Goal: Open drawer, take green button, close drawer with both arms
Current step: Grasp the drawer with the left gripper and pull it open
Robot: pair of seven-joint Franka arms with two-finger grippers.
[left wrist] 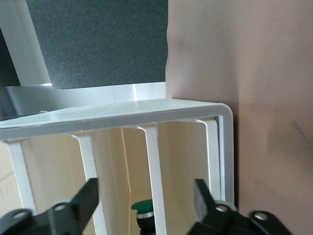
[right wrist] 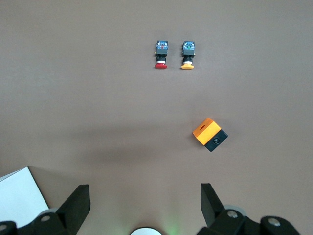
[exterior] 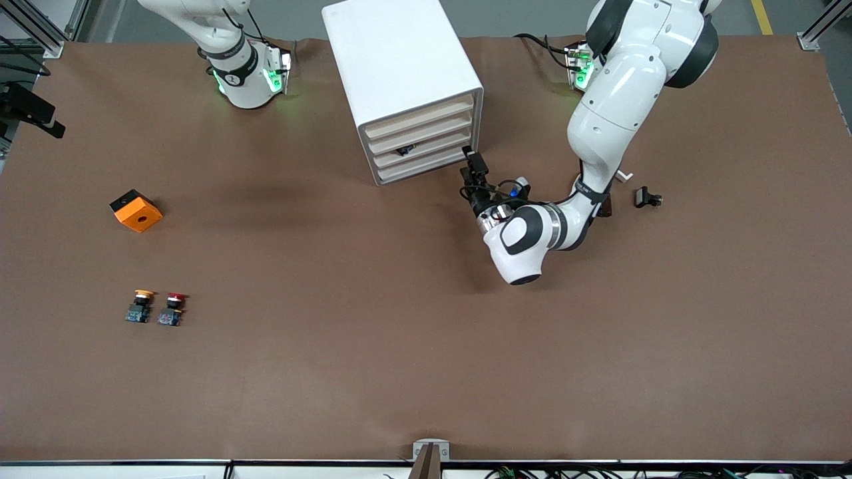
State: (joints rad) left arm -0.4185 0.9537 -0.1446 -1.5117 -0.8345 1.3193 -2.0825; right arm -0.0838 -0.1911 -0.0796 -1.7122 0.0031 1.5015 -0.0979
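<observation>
1. The button (left wrist: 143,209) is judged light, rigid and small: a hard green cap on a black body. A pinch across the black body below the cap is judged the surest hold, since the rounded cap is likely to slip between flat fingers.
2. The button is seen in the left wrist view straight ahead of the left end effector (left wrist: 146,200), inside the drawer (exterior: 426,147), between two white uprights of the cabinet (exterior: 399,73). From the front, only a small dark object can be made out in that drawer's slot.
3. The drawer is judged light and stiff, and likely to slide easily. Its cream front edge is thin, so a hold at the corner nearest the left end effector (exterior: 470,174) is suggested. No separate handle can be made out.
4. The left end effector is spread wide and holds nothing. It is placed just beside the cabinet's lower front corner, level with the lower drawers. No contact with the cabinet can be confirmed.
5. The right end effector (right wrist: 145,203) is also spread and empty. It is held above bare worktop (exterior: 373,346) near its own base, where the arm waits. An orange block (right wrist: 210,134), a red-capped button (right wrist: 161,54) and a yellow-capped button (right wrist: 188,54) are seen well apart from it.
</observation>
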